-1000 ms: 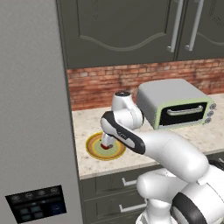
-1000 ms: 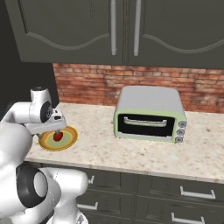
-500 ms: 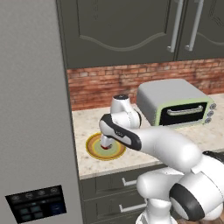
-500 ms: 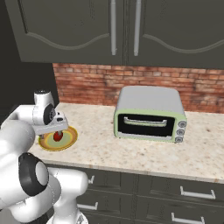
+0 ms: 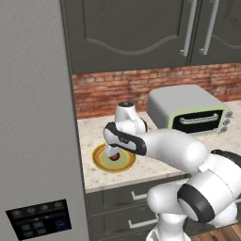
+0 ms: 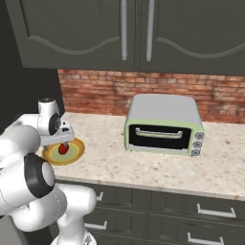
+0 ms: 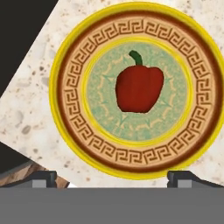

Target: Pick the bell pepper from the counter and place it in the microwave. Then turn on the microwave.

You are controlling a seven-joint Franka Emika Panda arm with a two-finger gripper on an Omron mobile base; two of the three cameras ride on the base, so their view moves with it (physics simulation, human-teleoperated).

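Hand view: red bell pepper (image 7: 139, 89) lying centred on patterned plate (image 7: 70, 131) on speckled worktop (image 7: 26, 109), fingers (image 7: 43, 176) spread wide above it, apparently poised for pickup.

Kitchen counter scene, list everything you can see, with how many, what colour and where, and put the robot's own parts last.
bell pepper: one, red with green stem, in the middle of the plate.
plate: one, yellow rim with brown pattern, on the counter's left end.
counter: one, beige speckled, over dark drawers.
toaster oven: one, silver with pale green trim, on the counter right of the plate.
brick wall: one, red, behind the counter.
cabinets: dark grey, above the counter.
gripper: one, dark fingertips, open, above the bell pepper.
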